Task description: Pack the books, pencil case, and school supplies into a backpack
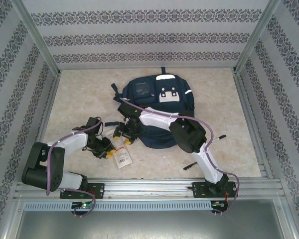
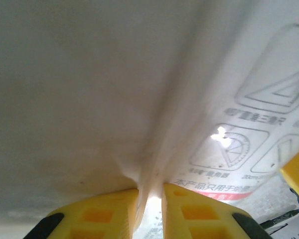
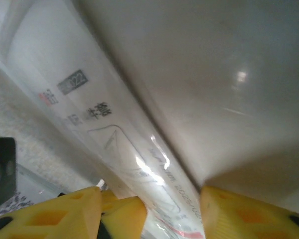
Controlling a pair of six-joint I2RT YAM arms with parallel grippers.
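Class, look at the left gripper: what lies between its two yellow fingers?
A raised fold of the white packet lies there, pinched between the fingers of the left gripper. The left wrist view shows it.

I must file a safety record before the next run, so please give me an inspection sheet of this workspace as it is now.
Surface: pale marbled table, no spill seen.
Job's things: navy backpack at the back centre; white packet with red print in front of it; black pen near the right arm's base.
Clutter: slim dark stick right of the right arm, too small to name.
Grippers: left gripper pinches a fold of the packet; right gripper has the packet between its fingers, grip unclear.
Cables: purple cables along both arms, no snag seen.
Surroundings: patterned walls, metal frame.
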